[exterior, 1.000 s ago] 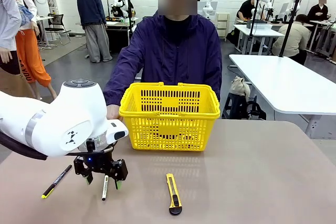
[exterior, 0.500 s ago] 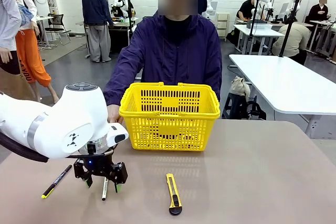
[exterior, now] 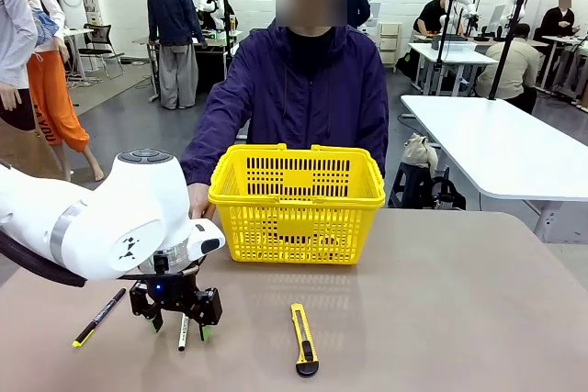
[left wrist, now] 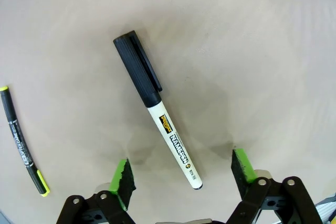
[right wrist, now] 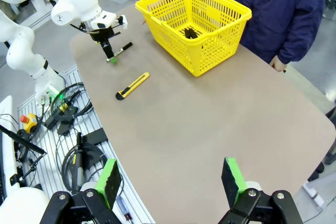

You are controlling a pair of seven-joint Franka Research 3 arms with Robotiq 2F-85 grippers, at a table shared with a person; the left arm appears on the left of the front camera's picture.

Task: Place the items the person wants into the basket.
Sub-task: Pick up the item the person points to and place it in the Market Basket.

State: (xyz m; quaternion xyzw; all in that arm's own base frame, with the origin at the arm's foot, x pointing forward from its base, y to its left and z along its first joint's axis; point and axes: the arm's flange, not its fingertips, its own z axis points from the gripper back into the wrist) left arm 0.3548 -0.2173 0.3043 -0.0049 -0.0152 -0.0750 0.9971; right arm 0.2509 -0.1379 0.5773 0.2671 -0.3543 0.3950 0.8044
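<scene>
Left claw (exterior: 177,325) is down at the bench (exterior: 441,319), near-left area, fingers straddling the white marker (exterior: 183,331). In the left wrist view the green pads (left wrist: 122,178) stand on either side of the marker (left wrist: 157,109) with a gap on both sides, not touching it, so jaws are spread and nothing is gripped. Marker lies flat, black cap pointing away from the claw (left wrist: 181,174), white end between the pads.

Black pen with yellow tip (exterior: 98,317) lies flat to the left of the marker, apart from it, close to the bench's left side. In the left wrist view the pen (left wrist: 23,148) is well off to the side of the pads.

Yellow utility knife (exterior: 303,339) lies right of the marker, near the front edge, with bare bench between them.

Yellow basket (exterior: 296,202) sits at the far middle, right in front of the person (exterior: 303,89); person's hand (exterior: 198,199) rests just beside its left wall. Dark item visible inside the basket (right wrist: 191,27) in the right wrist view; can't tell which.

Right claw (right wrist: 170,182) hangs high above the bench's right portion, jaws spread wide, empty. Right half of the bench is bare, lots of room there.
</scene>
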